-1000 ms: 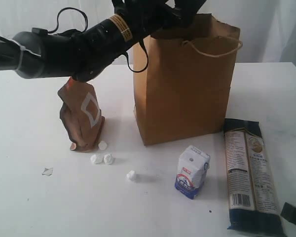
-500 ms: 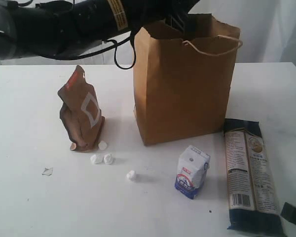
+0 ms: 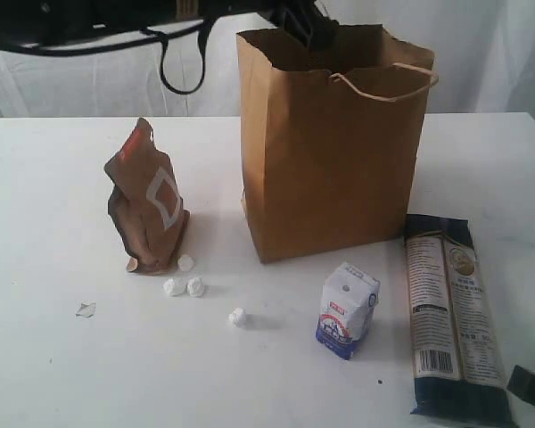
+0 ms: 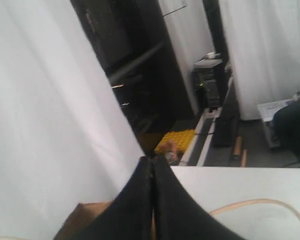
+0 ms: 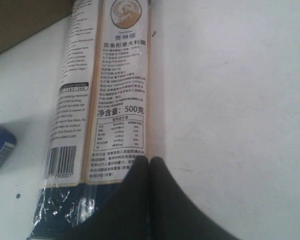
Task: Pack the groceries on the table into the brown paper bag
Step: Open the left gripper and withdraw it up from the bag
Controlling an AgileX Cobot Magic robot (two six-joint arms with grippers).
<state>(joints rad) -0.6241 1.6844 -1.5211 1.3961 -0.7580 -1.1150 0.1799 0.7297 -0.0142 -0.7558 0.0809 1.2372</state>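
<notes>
In the exterior view your left arm stretches in from the upper left, with the left gripper (image 3: 305, 25) just above the open mouth of the brown paper bag (image 3: 334, 169) and well apart from the long dark noodle packet (image 3: 450, 312) lying on the table (image 3: 53, 374). The left wrist view shows its jaws closed on the bag's rope handle, over the bag's rim. In the right wrist view your right gripper (image 5: 149, 161) is clenched and empty, with its tips over the packet's barcode end.

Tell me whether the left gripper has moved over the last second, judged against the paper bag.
Yes. The left gripper has risen from the mouth of the brown paper bag, toward the view's top edge; the bag has stayed put.
</notes>
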